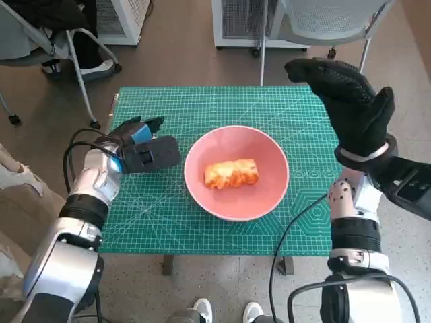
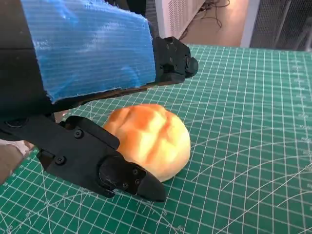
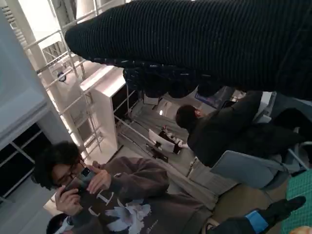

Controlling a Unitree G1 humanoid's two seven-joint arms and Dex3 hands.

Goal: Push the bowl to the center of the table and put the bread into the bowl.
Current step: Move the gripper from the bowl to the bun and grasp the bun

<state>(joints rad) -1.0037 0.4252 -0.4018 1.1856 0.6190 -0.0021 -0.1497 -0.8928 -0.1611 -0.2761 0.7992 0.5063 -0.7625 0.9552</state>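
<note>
A pink bowl (image 1: 195, 145) stands near the middle of the green cutting mat (image 1: 202, 101), with a long golden piece of bread (image 1: 231, 173) lying inside it. My left hand (image 1: 138, 148) is low over the mat, just left of the bowl. In the left wrist view a round bun (image 2: 151, 139) rests on the mat between the spread fingers (image 2: 126, 178) of that hand (image 2: 87, 53); the head view hides this bun under the hand. My gloved right hand (image 1: 347, 94) is raised over the table's far right corner and holds nothing.
Chair legs (image 1: 81, 74) stand beyond the far left corner and a white cabinet (image 1: 242, 23) behind the table. A person's shoes (image 1: 202, 311) show at the near edge. People (image 3: 122, 190) appear in the right wrist view. Cables (image 1: 289, 229) hang by my right arm.
</note>
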